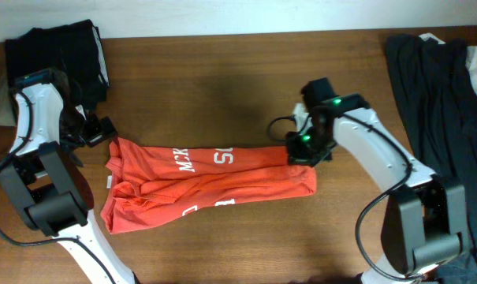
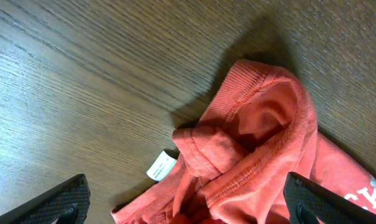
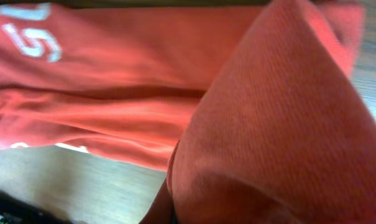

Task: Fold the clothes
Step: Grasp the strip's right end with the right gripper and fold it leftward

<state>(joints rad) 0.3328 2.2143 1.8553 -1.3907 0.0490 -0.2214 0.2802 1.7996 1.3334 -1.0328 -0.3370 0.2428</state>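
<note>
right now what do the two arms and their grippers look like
Both arms are built alike: white shell links between black joint housings. The left arm ends in a black left gripper with flat, dark fingers. The right arm shows green lights near its black right gripper. Thin black cables loop beside each arm.

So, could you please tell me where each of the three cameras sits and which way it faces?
Overhead: above the table, looking straight down on the orange-red T-shirt; left arm and right arm show.
Left wrist: on the left arm, looking down at the collar and white label; its open fingers show at the bottom corners.
Right wrist: on the right arm, so close to the T-shirt that fabric fills the frame; no fingers visible.
Shared: overhead and right wrist both show the white lettering.
</note>
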